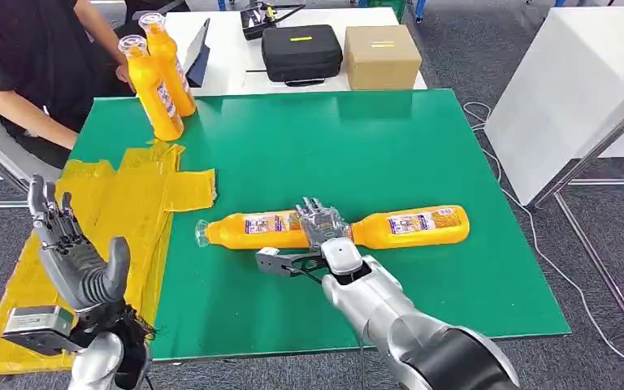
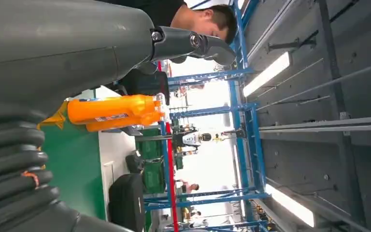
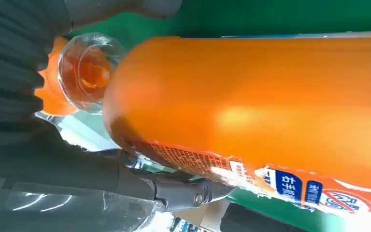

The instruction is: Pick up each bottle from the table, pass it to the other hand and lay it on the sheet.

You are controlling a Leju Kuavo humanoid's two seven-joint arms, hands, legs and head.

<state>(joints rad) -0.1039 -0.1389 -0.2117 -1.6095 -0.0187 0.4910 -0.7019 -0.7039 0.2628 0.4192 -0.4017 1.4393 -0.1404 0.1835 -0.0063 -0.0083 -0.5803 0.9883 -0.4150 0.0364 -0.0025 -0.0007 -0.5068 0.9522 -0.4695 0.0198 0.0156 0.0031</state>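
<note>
Two orange bottles lie end to end on the green table [image 1: 390,146]: the left bottle [image 1: 252,230] and the right bottle [image 1: 410,227]. My right hand [image 1: 322,223] is down over the spot where they meet. In the right wrist view the left bottle's base end [image 3: 251,101] sits between my thumb [image 3: 125,7] and a finger [image 3: 174,189], with a strip of green showing beside the thumb; the other bottle's clear cap [image 3: 84,72] is alongside. My left hand [image 1: 73,252] is raised, fingers spread and holding nothing, over the yellow sheet [image 1: 106,207].
Two more orange bottles [image 1: 158,77] [image 2: 111,112] stand upright at the table's back left corner, next to a person in black [image 1: 24,65]. Behind the table are a black case [image 1: 301,53], a cardboard box [image 1: 382,55] and a tablet [image 1: 199,53]. A white table [image 1: 561,106] stands to the right.
</note>
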